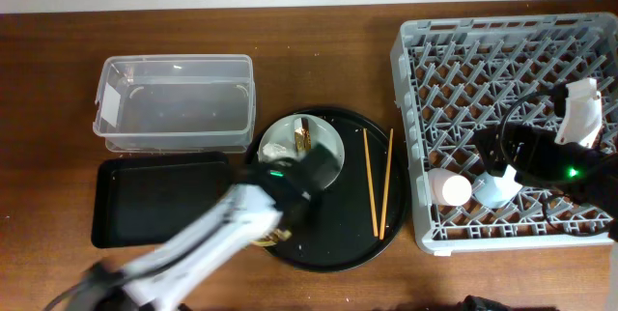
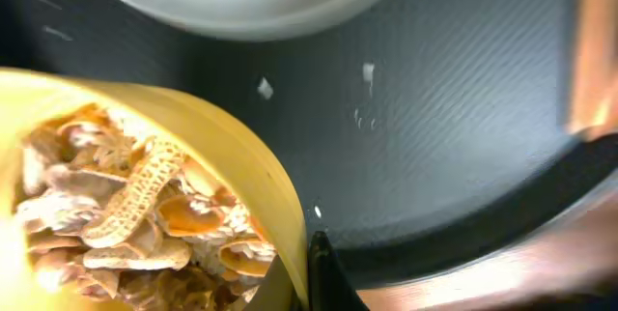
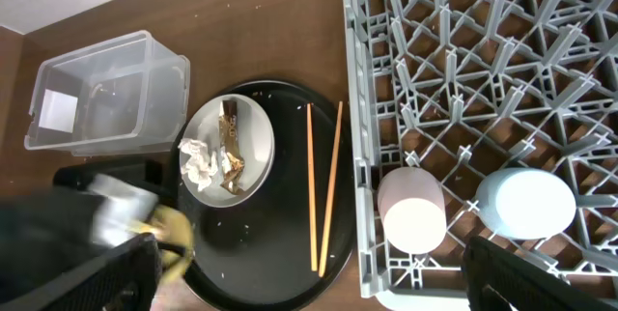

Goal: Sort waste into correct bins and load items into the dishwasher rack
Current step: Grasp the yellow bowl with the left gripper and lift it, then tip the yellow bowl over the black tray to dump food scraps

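Left end effector (image 2: 292, 296) tight on yellow bowl (image 2: 227, 152) of scraps (image 2: 135, 210); right end effector (image 3: 317, 277) wide above rack (image 3: 483, 79).

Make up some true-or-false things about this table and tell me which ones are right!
1. The pink cup and blue cup sit in the rack. True.
2. The chopsticks are in the rack. False: they lie on the round tray.
3. The tub is full of trash. False: it looks empty.
4. The tissue lies on the plate. True.
5. The bowl holds scraps. True.
6. The right gripper holds a cup. False: it is open, holding nothing.
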